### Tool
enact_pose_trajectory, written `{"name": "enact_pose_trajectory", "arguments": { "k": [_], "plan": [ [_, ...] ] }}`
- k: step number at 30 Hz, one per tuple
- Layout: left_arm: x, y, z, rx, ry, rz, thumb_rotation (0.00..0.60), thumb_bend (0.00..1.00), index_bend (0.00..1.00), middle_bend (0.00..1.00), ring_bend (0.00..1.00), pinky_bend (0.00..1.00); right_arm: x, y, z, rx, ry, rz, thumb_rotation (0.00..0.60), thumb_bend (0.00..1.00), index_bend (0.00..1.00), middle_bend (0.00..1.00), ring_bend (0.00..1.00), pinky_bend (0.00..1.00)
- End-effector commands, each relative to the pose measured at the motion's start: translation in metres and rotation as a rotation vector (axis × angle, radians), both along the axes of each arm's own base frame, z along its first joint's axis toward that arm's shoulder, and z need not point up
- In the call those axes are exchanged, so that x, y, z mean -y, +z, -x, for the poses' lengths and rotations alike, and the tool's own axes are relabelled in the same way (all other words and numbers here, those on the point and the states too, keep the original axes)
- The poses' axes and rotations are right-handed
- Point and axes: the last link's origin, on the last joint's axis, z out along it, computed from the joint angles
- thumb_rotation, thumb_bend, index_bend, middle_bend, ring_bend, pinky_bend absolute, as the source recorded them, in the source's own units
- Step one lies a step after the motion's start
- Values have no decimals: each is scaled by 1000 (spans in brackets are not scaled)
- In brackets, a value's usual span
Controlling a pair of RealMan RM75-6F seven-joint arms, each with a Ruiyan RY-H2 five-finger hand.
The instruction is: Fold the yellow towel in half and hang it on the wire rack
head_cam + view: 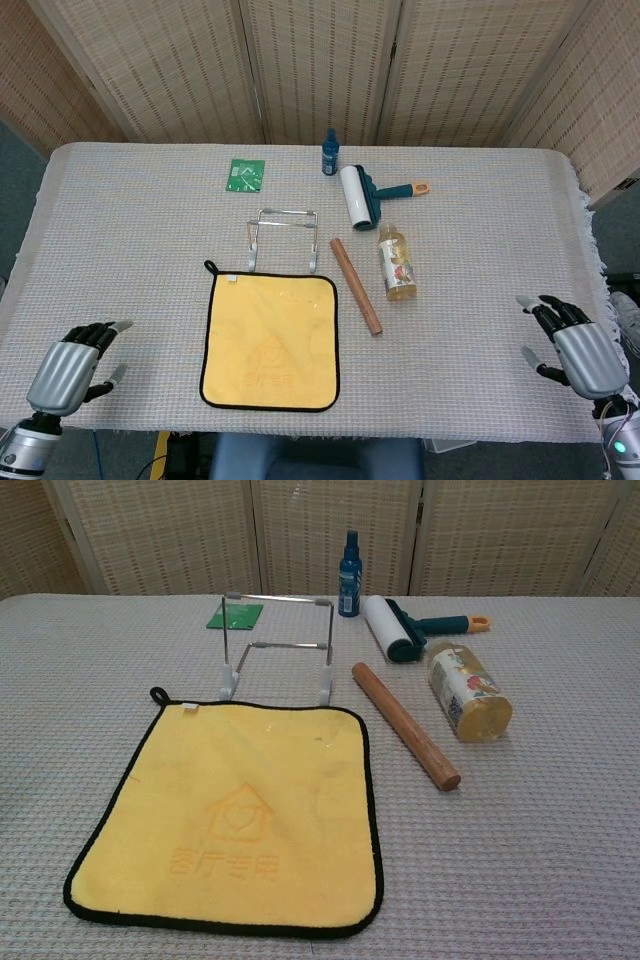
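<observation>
The yellow towel (270, 341) with a black hem lies flat and unfolded on the table's near middle; the chest view shows it (232, 814) with a house logo and a small loop at its far left corner. Just behind it stands the wire rack (283, 237), upright in the chest view (277, 648) and bare. My left hand (68, 371) hovers at the near left corner, fingers apart, holding nothing. At the near right edge my right hand (577, 348) is likewise empty with spread fingers. Both hands are far from the towel and absent from the chest view.
A wooden rolling pin (356, 285) lies right of the towel, beside a lying bottle of amber liquid (397, 262). Behind them are a lint roller (358, 196), a blue spray bottle (329, 153) and a green card (245, 174). Woven screens back the table (480, 200).
</observation>
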Motion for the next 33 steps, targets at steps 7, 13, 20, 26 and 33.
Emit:
{"name": "enact_pose_trajectory", "arguments": {
  "k": [7,13,20,26,33],
  "plan": [
    [-2,-24,0,-42,-109,176,600,362,347,683,673,841,0,-2,-5,-5,12,-14,600,335,140,306,236,237],
    [-3,-43,-5,-79,-192,269,600,362,381,794,772,915,0,-3,-8,-4,14,-18,600,335,140,311,248,237],
    [0,-71,-11,-97,-269,354,600,362,388,820,797,921,1,-5,-10,-5,16,-25,600,335,140,312,253,237],
    [-2,-90,-13,-110,-310,400,600,362,395,830,803,921,1,-5,-10,-7,16,-26,600,335,140,312,253,237],
    [-4,-105,-13,-114,-324,415,600,362,396,834,806,922,1,-4,-9,-7,14,-24,600,335,140,312,253,237]
  ]
}}
